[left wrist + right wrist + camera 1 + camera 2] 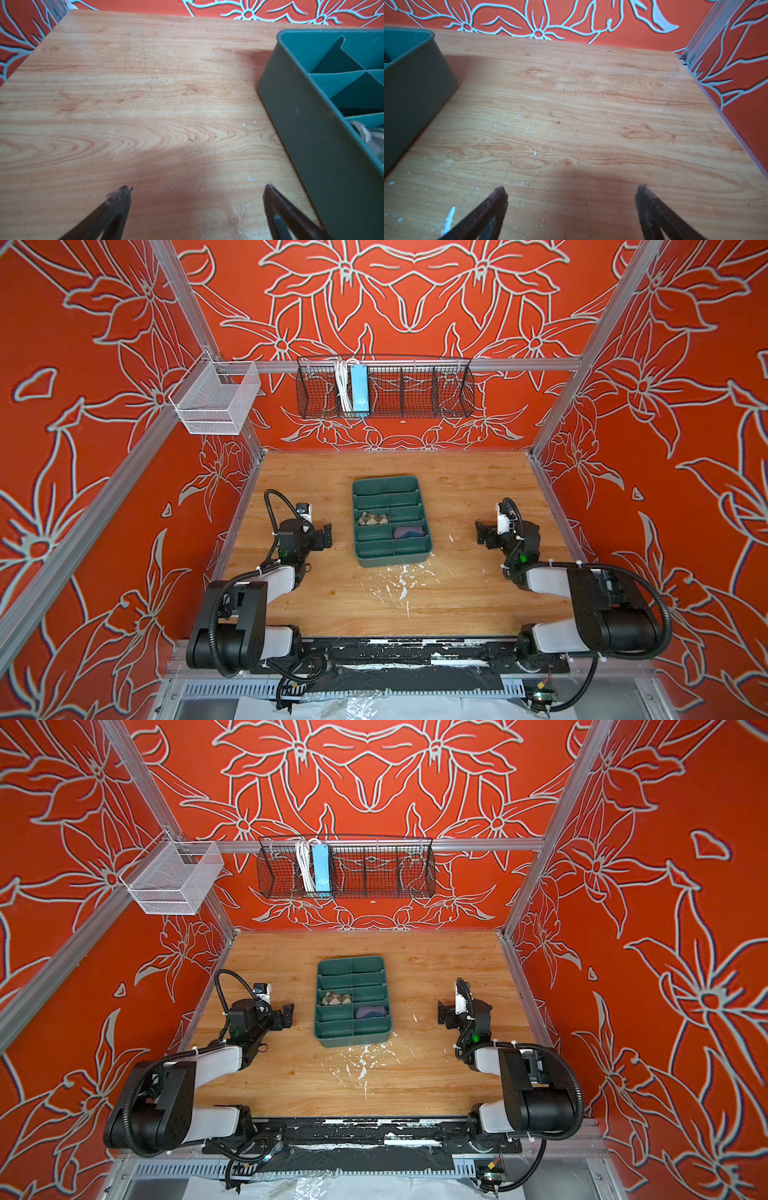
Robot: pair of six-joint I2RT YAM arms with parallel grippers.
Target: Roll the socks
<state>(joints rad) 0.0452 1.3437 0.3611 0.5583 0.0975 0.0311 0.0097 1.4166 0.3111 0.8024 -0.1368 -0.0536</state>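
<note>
Spreading left jaws and right jaws wide, gripping nothing, hovering over bare counter (316, 605). Facing a green divided tray (395, 559) lying between the two pairs of jaws. Finding the argyle sock (368, 518) bundled in a compartment on the left jaws' side and the purple sock (409, 532) bundled in the next row, on the right jaws' side. Judging both light, soft and springy, likely loosening if pinched at an edge. Favouring a pinch from above, across each bundle's middle.
</note>
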